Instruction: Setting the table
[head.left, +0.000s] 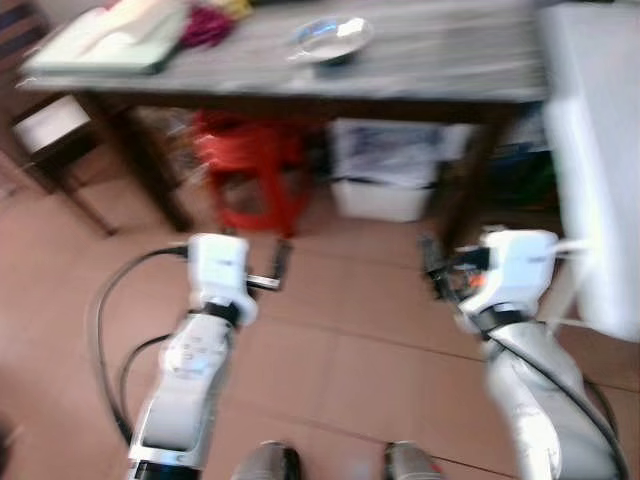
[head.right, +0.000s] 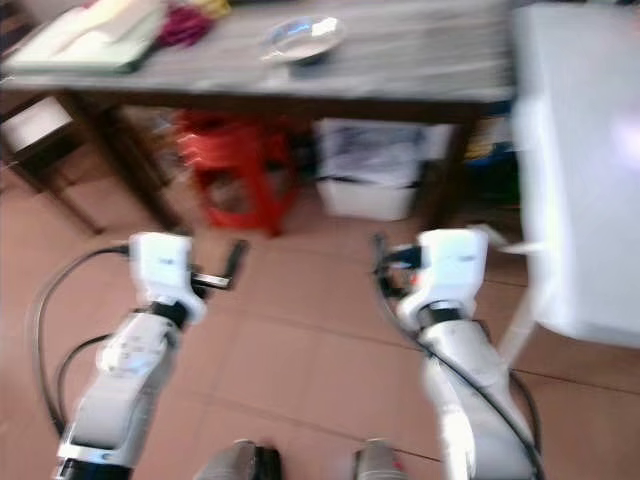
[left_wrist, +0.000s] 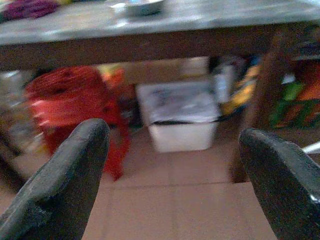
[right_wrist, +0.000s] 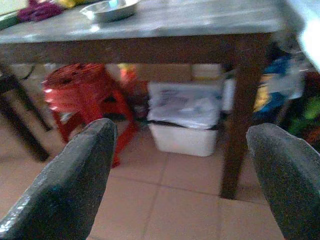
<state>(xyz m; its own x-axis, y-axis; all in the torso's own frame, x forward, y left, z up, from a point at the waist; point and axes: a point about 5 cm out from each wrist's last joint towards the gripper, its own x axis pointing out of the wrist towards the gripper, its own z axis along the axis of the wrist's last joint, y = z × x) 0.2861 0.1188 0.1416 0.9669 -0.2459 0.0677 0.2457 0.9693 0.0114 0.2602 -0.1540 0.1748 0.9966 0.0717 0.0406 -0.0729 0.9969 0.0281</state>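
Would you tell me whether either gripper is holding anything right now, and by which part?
Nothing is held: the left gripper and right gripper are both open and empty, short of the table.

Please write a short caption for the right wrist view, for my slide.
Open right gripper faces the table with its bowl; red stool and white bin underneath.

Blurred bowl (head.left: 330, 40), table (head.left: 450, 70) edge-cropped
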